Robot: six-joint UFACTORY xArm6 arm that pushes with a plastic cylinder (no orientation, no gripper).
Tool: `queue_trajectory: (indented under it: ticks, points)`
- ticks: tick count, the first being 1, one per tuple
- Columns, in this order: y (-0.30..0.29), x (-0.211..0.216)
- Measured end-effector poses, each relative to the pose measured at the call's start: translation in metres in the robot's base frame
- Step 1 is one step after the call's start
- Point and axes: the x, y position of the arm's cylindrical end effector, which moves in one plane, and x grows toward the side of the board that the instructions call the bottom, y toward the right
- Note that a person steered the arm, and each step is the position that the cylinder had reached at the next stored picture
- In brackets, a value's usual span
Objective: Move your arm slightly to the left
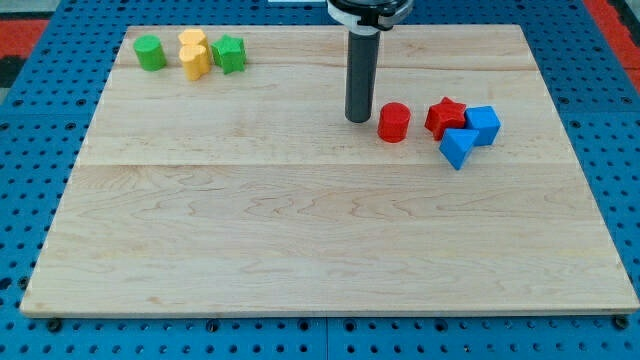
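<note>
My tip (358,119) rests on the wooden board (300,230) just left of the red cylinder (393,122), a small gap apart. A red star (444,116) lies to the right of the cylinder. A blue cube (483,125) and a blue triangular block (458,148) sit against the star's right and lower side. At the view's top left stand a green cylinder (151,52), two yellow blocks (194,54) stacked close together, and a green star (229,54).
The board lies on a blue pegboard table (30,150). The arm's white and black mount (368,10) enters from the view's top centre.
</note>
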Motion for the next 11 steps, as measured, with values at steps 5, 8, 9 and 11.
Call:
queue_trajectory:
  ticks: [5, 8, 9, 11]
  points:
    - [-0.029, -0.032]
    - [-0.044, -0.026]
    - [-0.048, -0.026]
    - [-0.049, -0.026]
